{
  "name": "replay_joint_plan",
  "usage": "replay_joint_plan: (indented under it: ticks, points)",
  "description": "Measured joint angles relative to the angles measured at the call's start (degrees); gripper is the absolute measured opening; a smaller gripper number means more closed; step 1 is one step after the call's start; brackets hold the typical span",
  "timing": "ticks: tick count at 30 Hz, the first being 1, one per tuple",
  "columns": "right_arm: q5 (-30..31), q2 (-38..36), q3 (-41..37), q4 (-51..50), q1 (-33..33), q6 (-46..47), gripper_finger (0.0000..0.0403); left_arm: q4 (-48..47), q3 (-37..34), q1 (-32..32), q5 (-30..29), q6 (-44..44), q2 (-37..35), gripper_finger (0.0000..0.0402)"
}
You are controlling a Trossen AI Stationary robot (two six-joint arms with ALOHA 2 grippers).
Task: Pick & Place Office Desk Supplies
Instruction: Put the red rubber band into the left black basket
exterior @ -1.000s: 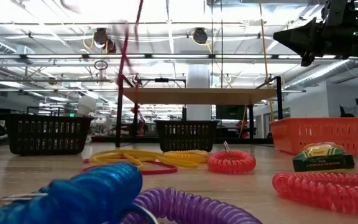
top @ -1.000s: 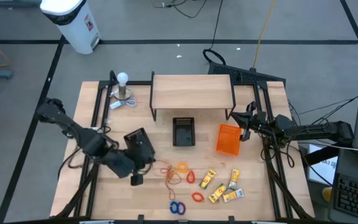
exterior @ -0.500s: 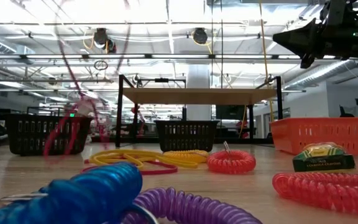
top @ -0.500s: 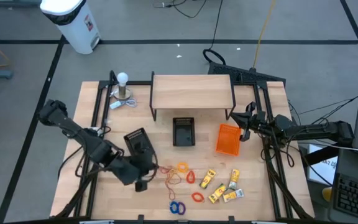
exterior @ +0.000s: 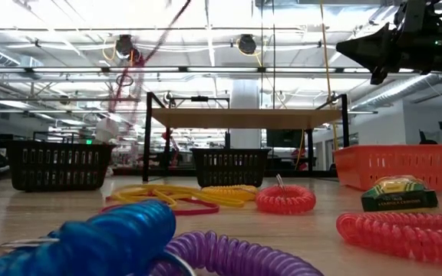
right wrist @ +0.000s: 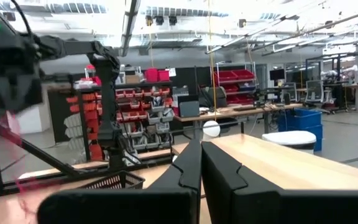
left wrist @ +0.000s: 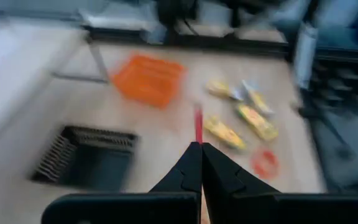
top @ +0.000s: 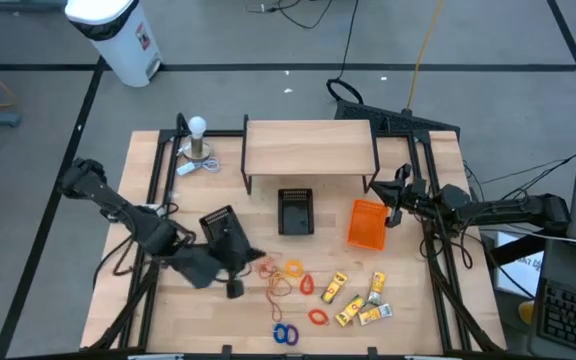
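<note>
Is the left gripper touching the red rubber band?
Touching. In the left wrist view the left gripper's shut fingers pinch the red rubber band, which sticks out from between their tips.

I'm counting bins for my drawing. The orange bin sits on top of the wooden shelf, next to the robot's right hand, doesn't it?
Not quite. The high view shows the orange bin on the table, in front of the wooden shelf, not on top. It is next to the right hand.
</note>
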Motion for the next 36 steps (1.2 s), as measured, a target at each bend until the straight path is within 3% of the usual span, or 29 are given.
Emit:
replay_joint_plan:
  ticks: [3,6,9,11,16,21,28,36]
  points:
    - [0.06,0.31,0.0,0.73,0.0,-0.25,0.0,-1.6,0.13,1.46,6.39,-2.9,2.58,0.0]
    - [0.02,0.52,-0.02,0.91,0.0,-0.41,0.0,1.15,0.28,0.81,0.54,-0.01,1.47,0.0]
    - [0.07,1.0,0.0,0.63,0.0,-0.41,0.0,-0.91,0.03,0.86,5.34,-3.92,0.88,0.0]
    - [0.02,1.12,-0.01,0.8,0.0,-0.41,0.0,-1.55,-1.37,0.81,2.48,-2.84,2.01,0.0]
    - [0.03,1.59,-0.02,1.05,0.0,-0.41,0.0,2.57,-0.98,0.3,3.19,-1.27,1.21,0.0]
    - [0.05,2.56,-0.01,2.59,0.0,-0.41,0.0,0.79,-1.82,0.78,4.05,-0.75,1.75,0.0]
    - [-0.05,2.82,-0.02,3.02,0.0,-0.41,0.0,-1.22,-1.67,1.01,-1.09,0.64,0.79,0.0]
    - [-0.09,2.93,-0.01,2.56,0.0,-0.39,0.0,-4.52,-1.43,-1.01,-13.14,9.32,-14.24,0.0]
